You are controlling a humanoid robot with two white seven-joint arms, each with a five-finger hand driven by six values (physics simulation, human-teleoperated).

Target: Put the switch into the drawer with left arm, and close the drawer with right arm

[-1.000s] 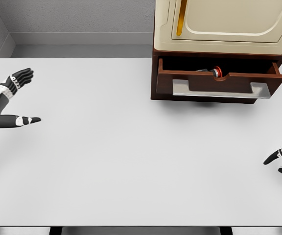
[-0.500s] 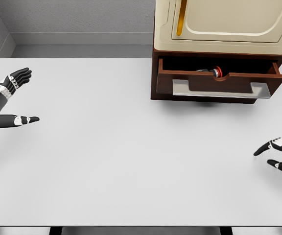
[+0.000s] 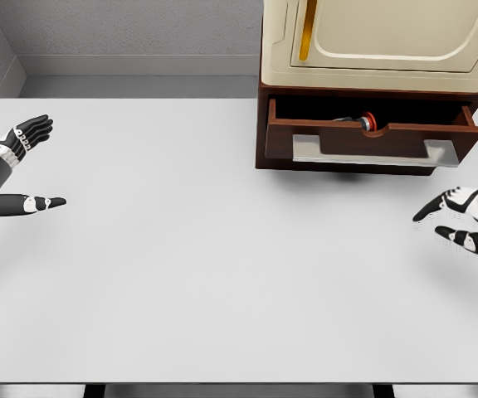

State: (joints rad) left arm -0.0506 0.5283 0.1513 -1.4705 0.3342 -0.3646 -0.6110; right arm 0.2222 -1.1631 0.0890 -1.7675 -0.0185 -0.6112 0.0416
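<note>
The right hand [image 3: 463, 220], fingers spread and empty, has risen toward twelve o'clock, nearing the open drawer [image 3: 372, 139] (switch [image 3: 367, 121] already inside) for closing.

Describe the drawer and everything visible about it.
The drawer is dark reddish-brown, wood-like, with a wide silver bar handle across its front. It is pulled open from the matching brown base under a cream cabinet at the table's far right. Inside lies the switch, partly hidden by the front panel, showing grey and a red ring. Neither hand touches it.
</note>
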